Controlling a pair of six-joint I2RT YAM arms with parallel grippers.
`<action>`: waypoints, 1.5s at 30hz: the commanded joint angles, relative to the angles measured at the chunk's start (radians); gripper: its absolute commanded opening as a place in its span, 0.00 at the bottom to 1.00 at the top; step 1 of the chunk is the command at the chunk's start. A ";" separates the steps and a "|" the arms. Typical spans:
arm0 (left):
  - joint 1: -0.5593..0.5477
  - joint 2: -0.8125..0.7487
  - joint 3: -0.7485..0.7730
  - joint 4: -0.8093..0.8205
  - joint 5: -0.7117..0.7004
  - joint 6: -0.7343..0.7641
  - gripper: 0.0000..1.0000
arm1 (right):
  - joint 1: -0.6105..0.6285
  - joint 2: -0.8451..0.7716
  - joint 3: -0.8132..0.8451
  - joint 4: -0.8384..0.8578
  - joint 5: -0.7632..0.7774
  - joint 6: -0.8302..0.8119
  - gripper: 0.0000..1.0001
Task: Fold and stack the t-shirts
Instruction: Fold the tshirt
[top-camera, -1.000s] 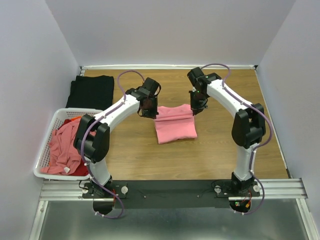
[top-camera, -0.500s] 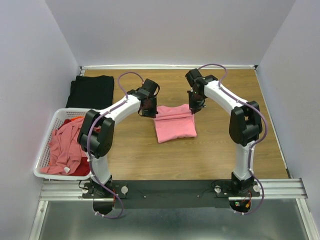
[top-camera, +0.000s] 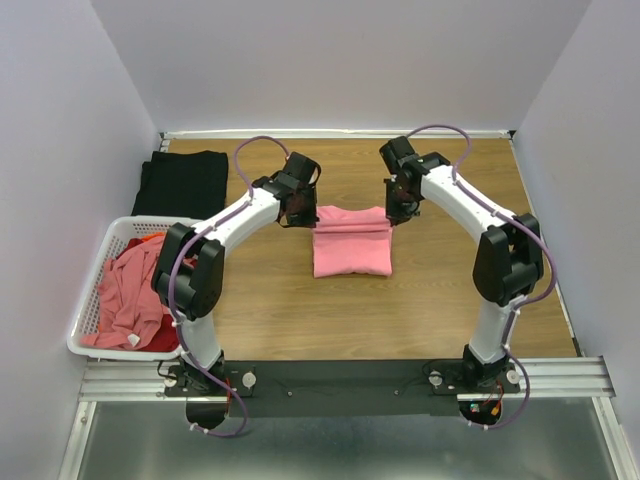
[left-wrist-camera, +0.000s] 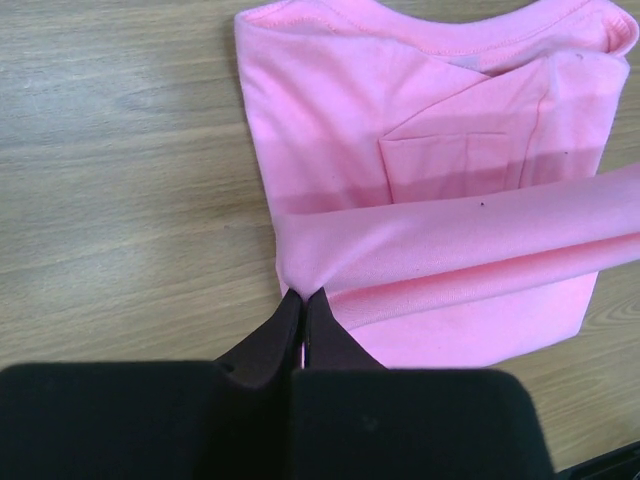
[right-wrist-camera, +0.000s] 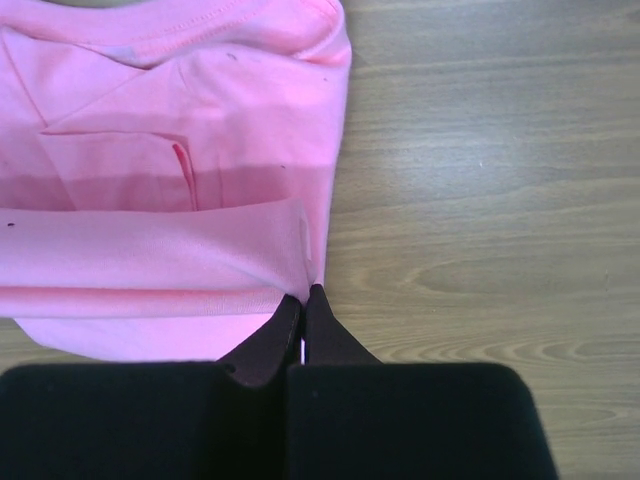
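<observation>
A salmon-pink t-shirt (top-camera: 350, 250) lies partly folded in the middle of the wooden table. My left gripper (top-camera: 304, 219) is shut on its left end of a raised fold; the left wrist view shows the jaws (left-wrist-camera: 303, 295) pinching the cloth (left-wrist-camera: 400, 130). My right gripper (top-camera: 396, 216) is shut on the right end of the same fold; the right wrist view shows it (right-wrist-camera: 304, 293) pinching the cloth (right-wrist-camera: 200, 130). The fold stretches between the two grippers above the shirt's flat part. A folded black t-shirt (top-camera: 183, 182) lies at the far left.
A white slatted basket (top-camera: 88, 349) at the left edge holds crumpled pink shirts (top-camera: 125, 295) and some red cloth (top-camera: 160, 338). Purple-grey walls close in the table on three sides. Bare wood shows in front of and right of the shirt.
Both grippers have shifted slightly, carrying the held fold along. The pink shirt, tilted before, now lies square to the table with the fold stretched straight across it.
</observation>
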 joint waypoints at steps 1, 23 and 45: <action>0.017 -0.023 0.005 -0.063 -0.113 0.049 0.00 | -0.044 -0.042 -0.039 -0.056 0.178 -0.005 0.01; 0.008 0.095 0.010 0.019 -0.136 0.048 0.00 | -0.053 -0.047 -0.230 0.102 0.247 0.039 0.01; 0.008 -0.046 -0.048 0.053 -0.239 -0.093 0.66 | -0.044 -0.117 -0.206 0.256 0.210 -0.121 0.63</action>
